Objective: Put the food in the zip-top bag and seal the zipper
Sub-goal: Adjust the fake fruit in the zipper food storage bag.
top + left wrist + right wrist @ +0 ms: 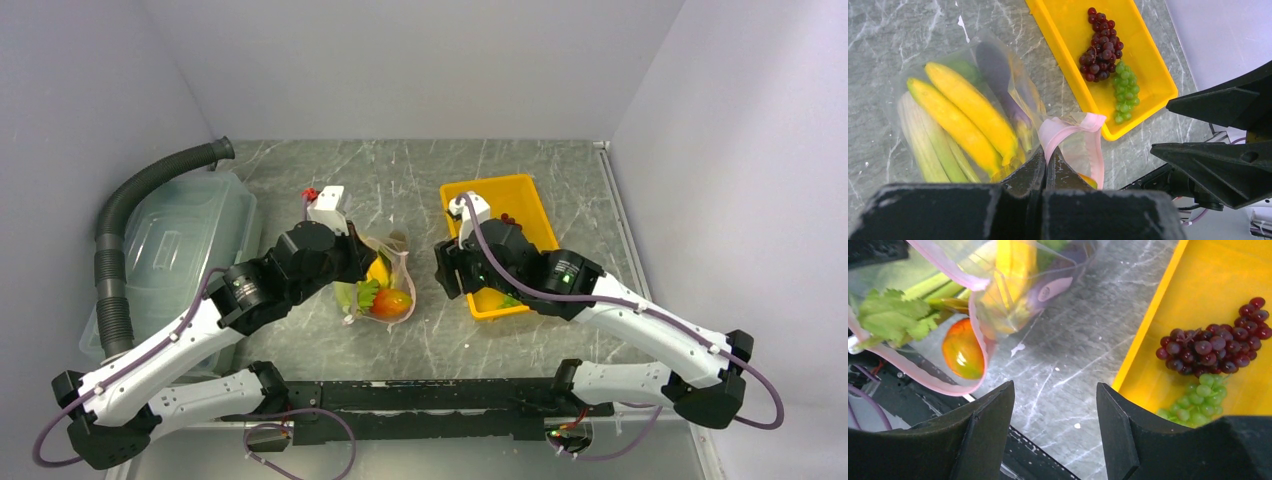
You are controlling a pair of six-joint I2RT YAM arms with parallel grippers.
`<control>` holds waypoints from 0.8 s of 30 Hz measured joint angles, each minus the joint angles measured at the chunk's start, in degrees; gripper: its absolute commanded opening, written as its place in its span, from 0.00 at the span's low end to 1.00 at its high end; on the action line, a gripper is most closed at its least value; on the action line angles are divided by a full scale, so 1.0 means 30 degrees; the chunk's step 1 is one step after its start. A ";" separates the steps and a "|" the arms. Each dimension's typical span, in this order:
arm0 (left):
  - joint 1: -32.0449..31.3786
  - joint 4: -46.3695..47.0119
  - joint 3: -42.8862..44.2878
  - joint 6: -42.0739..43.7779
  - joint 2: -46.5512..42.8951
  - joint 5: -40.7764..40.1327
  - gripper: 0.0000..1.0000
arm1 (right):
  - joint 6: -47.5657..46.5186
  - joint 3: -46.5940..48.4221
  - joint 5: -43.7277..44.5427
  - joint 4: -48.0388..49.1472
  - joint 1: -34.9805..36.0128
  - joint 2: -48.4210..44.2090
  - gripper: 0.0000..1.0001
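The clear zip-top bag (979,49) lies on the table between the arms. Inside are yellow bananas (963,115), a purple eggplant (998,75), a pale green leek (923,142), a red-orange fruit (962,350) and a leafy green piece (890,320). My left gripper (1047,157) is shut on the pink zipper (1068,127), holding the mouth up. Dark grapes (1102,47) and green grapes (1123,87) lie in the yellow tray (1058,30). My right gripper (1054,387) is open and empty, over bare table between the bag and the tray.
A large translucent lidded bin (175,240) and a grey ribbed hose (115,250) stand at the left. The yellow tray (520,200) lies right of centre. A black rail (420,395) runs along the near edge. Grey walls close in the sides and back.
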 measured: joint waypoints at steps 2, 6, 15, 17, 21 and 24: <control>0.0000 -0.0051 0.0000 0.0000 -0.0051 -0.0066 0.00 | 0.0015 -0.0342 0.0124 -0.0233 -0.0036 -0.0313 0.62; 0.0000 -0.0095 0.0000 0.0000 -0.0087 -0.0087 0.00 | -0.0015 -0.0911 -0.0648 -0.0364 -0.0051 -0.1042 0.56; 0.0000 -0.0109 0.0000 0.0007 -0.0087 -0.0087 0.00 | -0.0219 -0.1078 -0.5457 0.0597 -0.0022 -0.1392 0.48; 0.0000 -0.0109 0.0000 0.0007 -0.0087 -0.0087 0.00 | -0.0219 -0.1115 -0.6433 0.0954 0.0073 -0.1093 0.49; 0.0000 -0.0109 0.0000 0.0007 -0.0087 -0.0087 0.00 | -0.0219 -0.1122 -0.7439 0.1719 0.0466 -0.0189 0.51; 0.0000 -0.0109 0.0000 0.0007 -0.0087 -0.0087 0.00 | -0.0226 -0.1100 -0.7766 0.2171 0.0721 0.0539 0.56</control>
